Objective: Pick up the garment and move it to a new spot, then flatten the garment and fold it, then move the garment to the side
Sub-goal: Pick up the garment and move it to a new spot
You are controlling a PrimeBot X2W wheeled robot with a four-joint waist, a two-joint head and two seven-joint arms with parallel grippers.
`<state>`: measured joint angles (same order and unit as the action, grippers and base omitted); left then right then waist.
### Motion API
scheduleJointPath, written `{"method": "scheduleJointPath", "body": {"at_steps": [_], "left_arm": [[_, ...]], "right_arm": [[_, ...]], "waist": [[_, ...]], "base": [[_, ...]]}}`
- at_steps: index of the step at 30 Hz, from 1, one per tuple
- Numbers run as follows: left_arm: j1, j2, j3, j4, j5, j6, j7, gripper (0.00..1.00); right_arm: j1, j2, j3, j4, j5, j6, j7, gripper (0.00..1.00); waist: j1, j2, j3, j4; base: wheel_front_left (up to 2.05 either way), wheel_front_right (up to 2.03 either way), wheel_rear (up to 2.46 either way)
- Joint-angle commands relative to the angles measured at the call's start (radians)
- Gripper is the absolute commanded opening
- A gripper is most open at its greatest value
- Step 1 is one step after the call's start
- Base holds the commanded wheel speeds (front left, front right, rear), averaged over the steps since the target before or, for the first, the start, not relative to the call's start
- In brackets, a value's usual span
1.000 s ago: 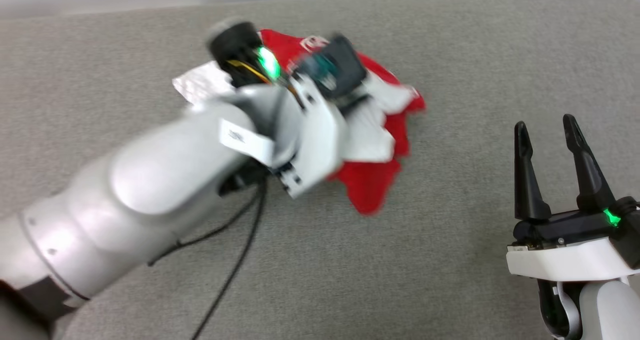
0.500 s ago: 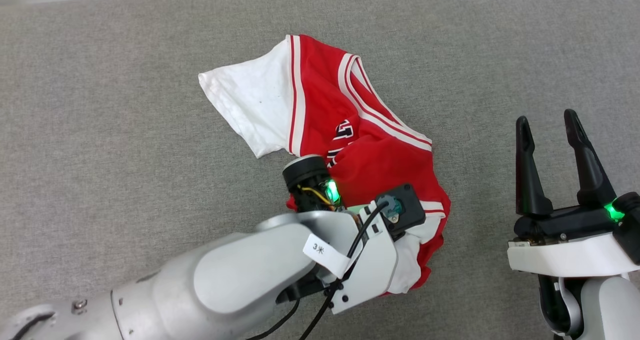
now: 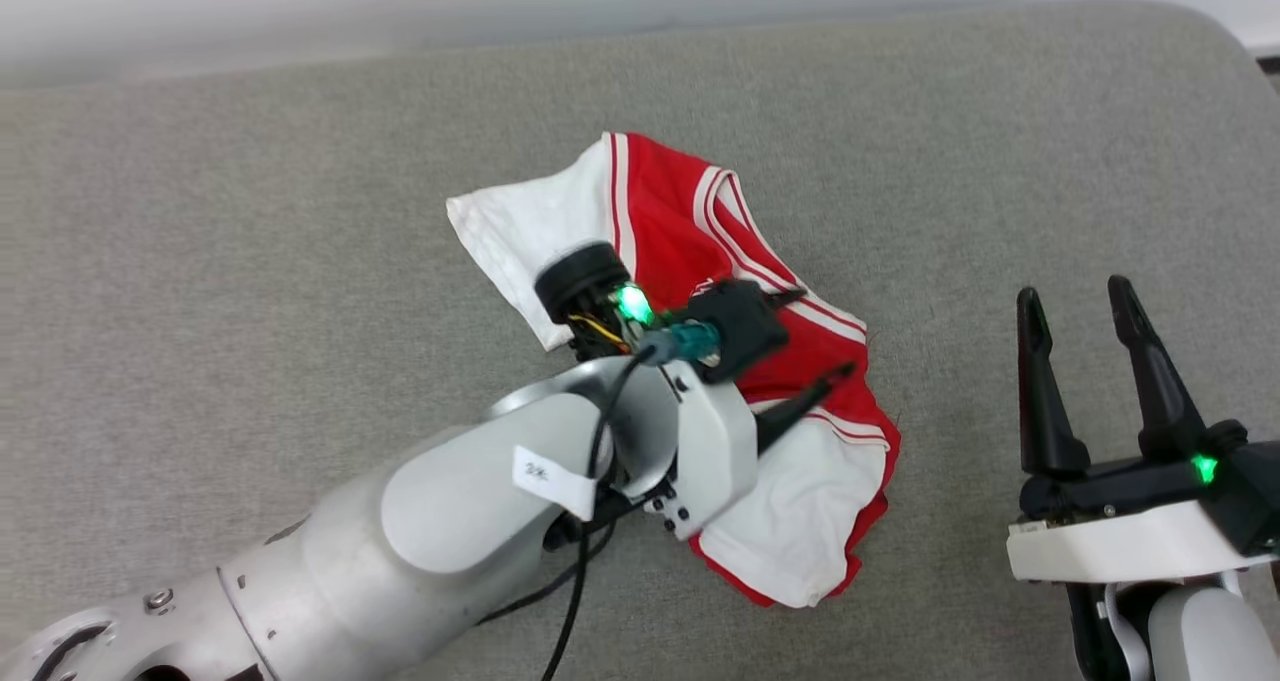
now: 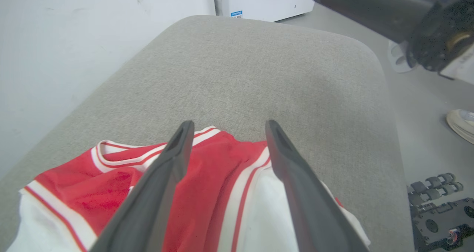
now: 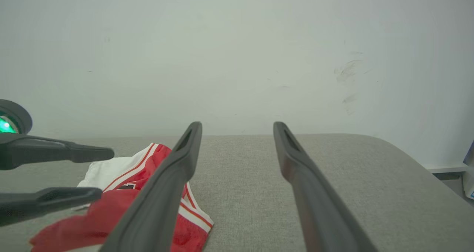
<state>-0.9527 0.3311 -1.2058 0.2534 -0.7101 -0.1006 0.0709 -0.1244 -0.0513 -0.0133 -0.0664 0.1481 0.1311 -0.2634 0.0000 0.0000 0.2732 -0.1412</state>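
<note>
The garment (image 3: pixel 680 221), a red jersey with white sleeves and striped trim, lies crumpled on the grey padded surface (image 3: pixel 250 211). My left gripper (image 3: pixel 825 331) hangs just over its middle, fingers pointing right, open with nothing between them. In the left wrist view the left gripper (image 4: pixel 229 124) spreads above the garment's (image 4: pixel 211 192) red and white folds. My right gripper (image 3: pixel 1072 291) stands open and empty at the lower right, apart from the cloth. The right wrist view shows the right gripper (image 5: pixel 237 125) over bare surface, with the garment (image 5: pixel 81 222) and the left gripper (image 5: pixel 105 173) at its left.
A white wall (image 5: pixel 237 52) runs along the far edge of the padded surface. The surface ends in a rounded corner (image 3: pixel 1210 31) at the far right. Beyond it on the floor are a white box (image 4: pixel 259 0), a pale shoe (image 4: pixel 461 122) and black parts (image 4: pixel 437 207).
My left gripper brought the garment nearer, set it down and opened, letting go of it. The right gripper stayed open. The head camera shifted between frames.
</note>
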Motion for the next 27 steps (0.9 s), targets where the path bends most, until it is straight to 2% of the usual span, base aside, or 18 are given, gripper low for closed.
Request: {"method": "scheduleJointPath", "body": {"at_steps": [1,8,12,17,20,24,27], "left_arm": [[0.020,-0.001,0.024,0.015,0.016,0.033,-0.059,1.00],[0.124,0.041,0.091,0.048,0.065,0.196,-0.254,1.00],[0.205,0.076,0.143,0.048,0.069,0.296,-0.312,1.00],[0.315,0.118,0.238,-0.002,0.089,0.408,-0.336,1.00],[0.390,0.145,0.325,-0.071,0.136,0.466,-0.337,1.00],[0.513,0.161,0.469,-0.163,0.197,0.532,-0.336,1.00],[0.617,0.163,0.570,-0.217,0.245,0.563,-0.336,1.00]], "right_arm": [[0.021,0.002,-0.001,0.006,-0.007,-0.001,-0.002,1.00],[0.077,0.002,-0.010,0.025,-0.022,-0.001,-0.002,1.00],[0.103,0.002,-0.010,0.036,-0.029,-0.001,-0.002,1.00],[0.128,0.002,-0.014,0.046,-0.035,-0.001,-0.002,1.00],[0.136,0.002,-0.018,0.050,-0.035,-0.001,-0.002,1.00],[0.150,0.002,-0.017,0.056,-0.035,-0.001,-0.002,1.00],[0.154,0.002,-0.016,0.058,-0.035,-0.001,-0.002,1.00]], "waist": [[0.0000,0.0000,-0.049,0.021],[0.0000,0.0000,-0.129,0.063],[0.0000,0.0000,-0.163,0.087],[0.0000,0.0000,-0.196,0.113],[0.0000,0.0000,-0.211,0.127],[0.0000,0.0000,-0.228,0.138],[0.0000,0.0000,-0.239,0.142]], "base": [[0.00,0.00,0.00],[0.00,0.00,0.00],[0.00,0.00,0.00],[0.00,0.00,0.00],[0.00,0.00,0.00],[0.00,0.00,0.00],[0.00,0.00,0.00]]}}
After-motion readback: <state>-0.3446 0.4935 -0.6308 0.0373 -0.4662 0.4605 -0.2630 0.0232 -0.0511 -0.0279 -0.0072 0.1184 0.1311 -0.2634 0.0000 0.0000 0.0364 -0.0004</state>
